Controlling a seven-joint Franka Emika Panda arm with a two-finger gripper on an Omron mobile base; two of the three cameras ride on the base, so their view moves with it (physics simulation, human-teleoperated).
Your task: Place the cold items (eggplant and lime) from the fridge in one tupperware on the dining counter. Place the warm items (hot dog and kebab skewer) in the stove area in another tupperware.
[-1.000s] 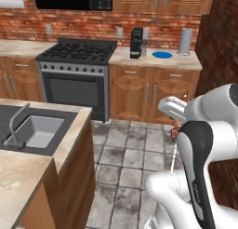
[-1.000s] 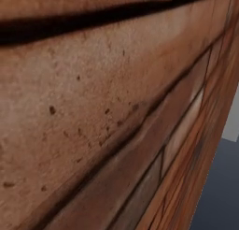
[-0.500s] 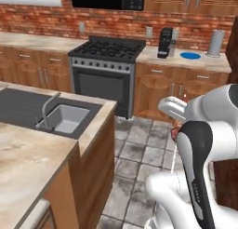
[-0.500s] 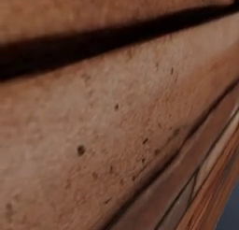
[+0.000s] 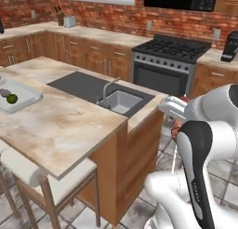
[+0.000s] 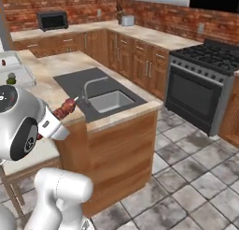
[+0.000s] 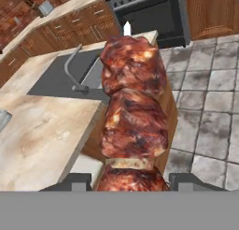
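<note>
Our base had swung toward the island worktop (image 5: 69, 125), the hand (image 7: 130, 180) half-closed on the kebab skewer (image 7: 133, 117), bound for a tupperware (image 5: 21, 102).

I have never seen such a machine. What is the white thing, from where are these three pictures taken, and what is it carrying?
The white thing is a robot arm on a driving base, in a rendered kitchen. Two pictures come from cameras on the base, behind the arm to its left and right. The third comes from a camera on the hand, looking along the gripper.

The gripper holds a kebab skewer, chunks of browned meat on a stick; from the right it sticks out of the arm.

Ahead is an island counter with a sink and a faucet. At its far left end sits a clear tupperware with a green lime in it. A stove stands at the back wall.
</note>
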